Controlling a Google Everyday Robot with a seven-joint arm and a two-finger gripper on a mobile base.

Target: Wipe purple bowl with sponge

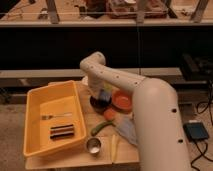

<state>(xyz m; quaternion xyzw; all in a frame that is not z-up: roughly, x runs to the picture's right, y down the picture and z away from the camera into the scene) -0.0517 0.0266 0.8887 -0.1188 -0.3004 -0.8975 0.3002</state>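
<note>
Camera view shows the gripper (102, 96) low over the small dark purple bowl (99, 104), with the pale blue-grey sponge block (106, 93) right against it. Whether it grips, I cannot tell. That sponge looks soft and light, best pinched across its short sides, and the bowl underneath may skid.

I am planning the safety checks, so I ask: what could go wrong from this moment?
The gripper is low over the purple bowl, which stands close beside the orange bowl: a hard wipe may push one into the other. The sponge shows only partly at the gripper, so it might slip away mid-wipe.
</note>
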